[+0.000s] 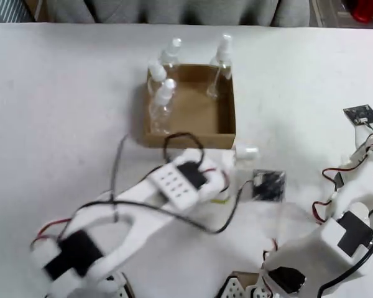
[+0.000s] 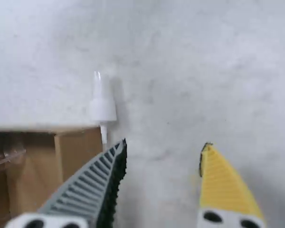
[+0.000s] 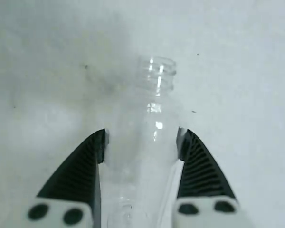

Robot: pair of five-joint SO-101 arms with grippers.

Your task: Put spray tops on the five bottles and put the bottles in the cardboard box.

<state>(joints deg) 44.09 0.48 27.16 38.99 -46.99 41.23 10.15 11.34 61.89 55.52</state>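
Status: we see four capped bottles (image 1: 161,102) standing in the cardboard box (image 1: 226,115), right gripper (image 3: 141,135) pinching the uncapped bottle (image 3: 156,95), left gripper (image 2: 164,145) fingers spread just short of the loose spray top (image 2: 103,107) lying beside the box corner.

Box (image 1: 193,139) on table (image 1: 62,93): four bottles (image 1: 163,102) stand in it, three along its left wall from front to back corner and one at its back right corner. Spray top (image 1: 245,150) lies on the table just beside the box's front right corner, and the left gripper (image 2: 164,145) sits just before the box's front wall, near that top, fingers apart and touching nothing. Square pad (image 1: 268,185) before and right of the box; right gripper (image 3: 141,135) farther right, fingers on either side of the fifth bottle (image 3: 154,95) and touching it; circuit board (image 1: 362,115) well right of the box.
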